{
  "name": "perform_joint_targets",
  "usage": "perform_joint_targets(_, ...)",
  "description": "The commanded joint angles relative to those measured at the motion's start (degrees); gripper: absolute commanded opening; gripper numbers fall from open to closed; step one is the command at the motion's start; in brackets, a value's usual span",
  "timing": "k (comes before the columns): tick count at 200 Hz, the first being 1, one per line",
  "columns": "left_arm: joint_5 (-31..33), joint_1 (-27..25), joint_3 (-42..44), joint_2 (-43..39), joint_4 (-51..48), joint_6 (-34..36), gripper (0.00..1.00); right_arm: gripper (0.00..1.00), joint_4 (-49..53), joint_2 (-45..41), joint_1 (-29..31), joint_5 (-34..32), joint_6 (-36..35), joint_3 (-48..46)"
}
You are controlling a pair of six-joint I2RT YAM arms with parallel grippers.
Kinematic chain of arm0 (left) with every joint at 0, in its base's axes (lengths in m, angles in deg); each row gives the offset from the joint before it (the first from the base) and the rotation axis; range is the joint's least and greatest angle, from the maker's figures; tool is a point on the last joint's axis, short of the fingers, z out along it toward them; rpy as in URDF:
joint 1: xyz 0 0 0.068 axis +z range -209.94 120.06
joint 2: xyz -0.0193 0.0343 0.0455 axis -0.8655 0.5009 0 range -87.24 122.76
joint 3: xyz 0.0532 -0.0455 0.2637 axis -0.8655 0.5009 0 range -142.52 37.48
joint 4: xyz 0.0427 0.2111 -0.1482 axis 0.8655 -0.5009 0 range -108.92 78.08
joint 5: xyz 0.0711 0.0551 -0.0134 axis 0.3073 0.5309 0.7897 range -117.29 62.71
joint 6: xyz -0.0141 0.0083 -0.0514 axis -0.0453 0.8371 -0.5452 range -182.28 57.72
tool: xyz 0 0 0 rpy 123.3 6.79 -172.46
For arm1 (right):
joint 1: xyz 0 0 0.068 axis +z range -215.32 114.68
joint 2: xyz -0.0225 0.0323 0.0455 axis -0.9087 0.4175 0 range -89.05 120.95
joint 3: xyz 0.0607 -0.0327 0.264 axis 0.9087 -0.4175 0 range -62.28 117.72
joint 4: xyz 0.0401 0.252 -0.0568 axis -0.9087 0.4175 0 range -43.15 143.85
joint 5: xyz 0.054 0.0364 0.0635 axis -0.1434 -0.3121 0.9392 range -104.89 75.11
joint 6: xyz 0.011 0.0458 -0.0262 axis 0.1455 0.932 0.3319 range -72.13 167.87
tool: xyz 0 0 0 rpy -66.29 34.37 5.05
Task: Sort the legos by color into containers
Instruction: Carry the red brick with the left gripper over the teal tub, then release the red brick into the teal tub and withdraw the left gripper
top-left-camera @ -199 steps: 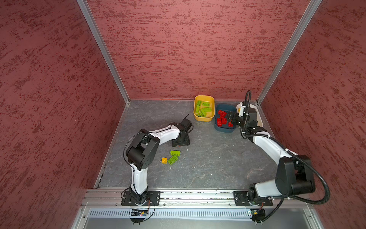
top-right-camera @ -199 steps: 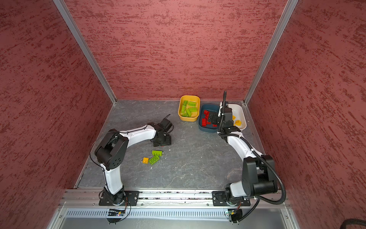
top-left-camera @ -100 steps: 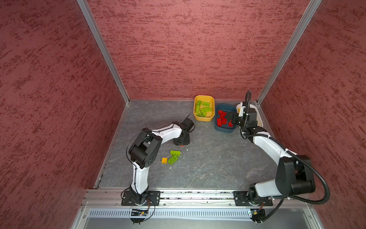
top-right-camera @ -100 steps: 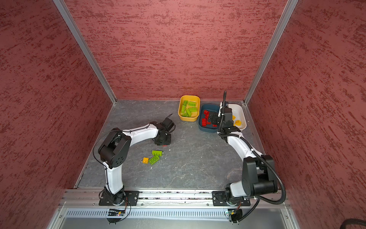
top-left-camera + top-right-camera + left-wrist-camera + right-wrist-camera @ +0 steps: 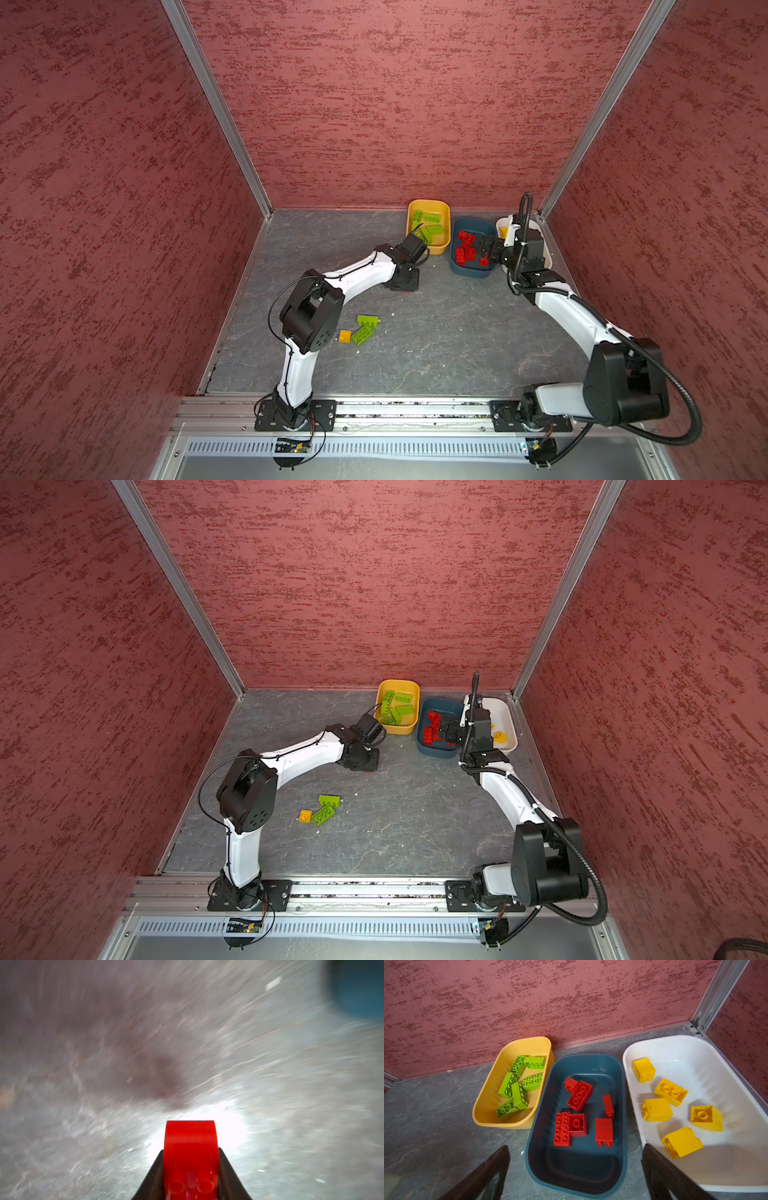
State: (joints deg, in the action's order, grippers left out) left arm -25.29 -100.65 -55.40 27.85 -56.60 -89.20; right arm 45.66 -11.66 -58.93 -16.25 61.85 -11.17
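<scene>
Though floor [image 5: 83, 1126] blurs, left end effector [image 5: 190, 1152] clamps red brick [image 5: 190, 1136].

The grey tabletop [image 5: 457, 340] is occupied by a yellow-orange tub [image 5: 447, 226], a teal tub [image 5: 473, 272], a white tub [image 5: 503, 716], two loose green bricks [image 5: 368, 320] and one yellow brick [image 5: 344, 336].

Mottled red walls [image 5: 374, 104]; grey marbled floor [image 5: 436, 353]; aluminium corner posts [image 5: 216, 104]

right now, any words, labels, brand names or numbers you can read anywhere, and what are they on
No text can be read anywhere.
The red brick, yellow-orange tub, teal tub and white tub show no print.
Any marking on the small board below the front rail is too small to read.
</scene>
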Motion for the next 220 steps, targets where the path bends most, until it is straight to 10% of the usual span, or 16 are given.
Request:
perform_joint_targets(1, -4.4, -0.9, -7.6, 3.4, 3.3, 3.2, 0.29, 0.99, -1.7, -2.7, 0.0, -2.7, 1.8, -2.1)
perform_joint_targets(109, -22.0, -0.7, -49.3, 31.5, 14.0, -5.1, 0.33, 0.99, -3.0, -11.0, -0.2, -7.8, 0.8, -9.7)
perform_joint_targets(149, -23.2, 0.9, -57.0, 37.8, 19.2, -12.9, 0.56, 0.99, -1.3, -11.3, -0.2, -6.8, -0.4, -9.4)
perform_joint_targets(190, -25.7, 2.2, -56.5, 33.8, 13.5, -8.4, 0.78, 0.99, -2.2, -11.0, -0.2, 1.3, -2.9, -9.8)
perform_joint_targets(220, -15.2, 2.6, -43.2, 23.2, 10.7, -3.7, 0.86, 0.99, -4.3, -8.8, 0.9, 15.4, -4.5, -10.3)
